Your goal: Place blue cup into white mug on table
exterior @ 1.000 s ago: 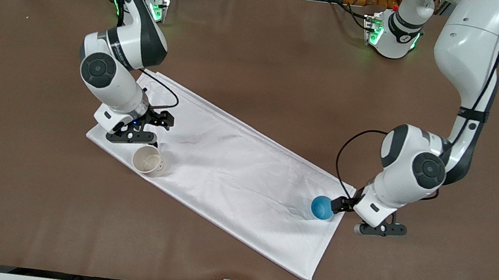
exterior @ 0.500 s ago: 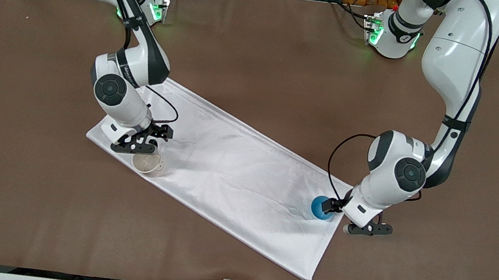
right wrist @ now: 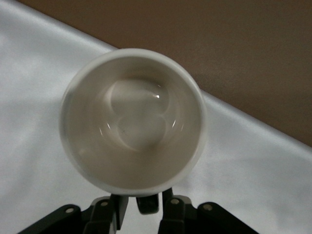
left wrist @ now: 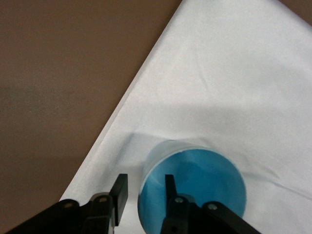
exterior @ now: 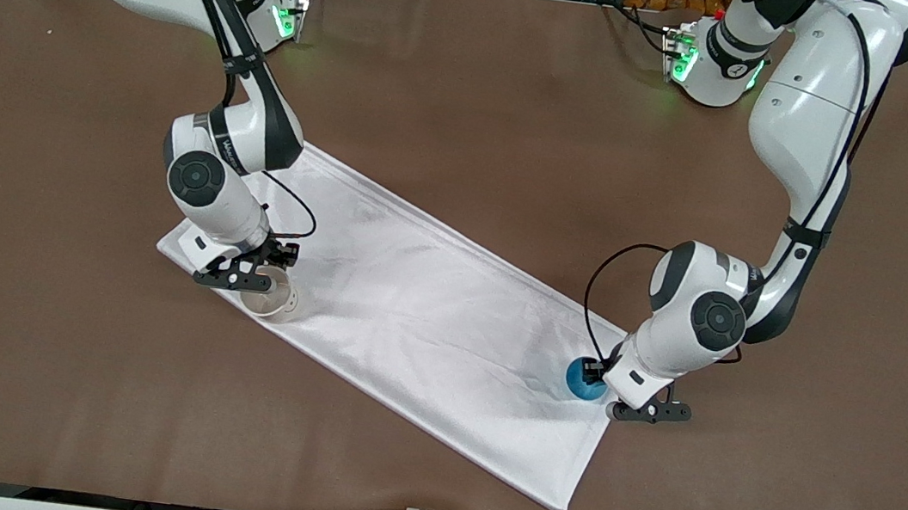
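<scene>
Both arms dropped lower. Left gripper (left wrist: pixel 144 192) now straddles the blue cup (left wrist: pixel 195 190) rim, jaws apart. Right gripper (right wrist: pixel 141 204) now brackets the white mug (right wrist: pixel 131 122) handle, unclosed.

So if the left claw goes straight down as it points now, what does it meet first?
Probably the blue cup: the left claw straddles its rim, one finger inside and one outside. Depth is unclear.

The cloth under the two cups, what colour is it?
Plain white cloth, clearest in the front view.
</scene>
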`<move>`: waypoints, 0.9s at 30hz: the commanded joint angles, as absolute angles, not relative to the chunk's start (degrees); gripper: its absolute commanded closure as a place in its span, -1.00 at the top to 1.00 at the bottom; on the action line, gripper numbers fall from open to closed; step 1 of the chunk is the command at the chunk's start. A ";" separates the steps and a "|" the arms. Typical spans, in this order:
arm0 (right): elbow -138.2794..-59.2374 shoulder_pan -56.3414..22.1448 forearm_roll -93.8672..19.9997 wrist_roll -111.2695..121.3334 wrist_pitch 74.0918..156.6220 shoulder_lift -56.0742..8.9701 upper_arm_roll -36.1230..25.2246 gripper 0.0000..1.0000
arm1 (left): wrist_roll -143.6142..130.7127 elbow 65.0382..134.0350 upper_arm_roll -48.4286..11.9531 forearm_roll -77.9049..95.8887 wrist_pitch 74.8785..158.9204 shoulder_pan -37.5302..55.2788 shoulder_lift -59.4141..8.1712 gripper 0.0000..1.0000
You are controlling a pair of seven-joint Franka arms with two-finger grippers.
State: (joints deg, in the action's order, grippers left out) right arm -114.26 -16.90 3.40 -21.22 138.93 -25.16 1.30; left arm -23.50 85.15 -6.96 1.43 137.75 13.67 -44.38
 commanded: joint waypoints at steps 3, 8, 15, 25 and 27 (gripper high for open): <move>-112.15 -18.01 4.39 -23.64 138.25 -24.79 1.58 -1.00 | -25.49 83.76 -6.59 0.35 137.55 13.62 -42.46 -1.00; -109.96 -20.47 4.39 -27.42 135.19 -23.29 1.58 -1.00 | -25.49 84.20 -6.42 0.09 134.75 13.10 -40.26 -1.00; -101.17 -25.74 4.31 -34.61 124.29 -23.64 1.67 -1.00 | -24.61 85.69 -6.33 -0.09 129.12 12.66 -36.04 -1.00; -95.81 -35.32 3.69 -49.20 124.37 -24.69 3.95 -1.00 | -16.36 95.35 -6.33 -0.26 124.72 8.88 -26.56 -1.00; -94.66 -38.04 3.87 -52.37 124.37 -25.31 4.04 -1.00 | -15.03 98.07 -6.33 -0.26 124.72 8.53 -24.27 -1.00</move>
State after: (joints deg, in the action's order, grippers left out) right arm -97.91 -33.19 3.39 -44.80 125.11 -23.92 3.38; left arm -18.71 88.53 -6.19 1.01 124.67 10.44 -32.16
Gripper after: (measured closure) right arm 0.815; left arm 0.960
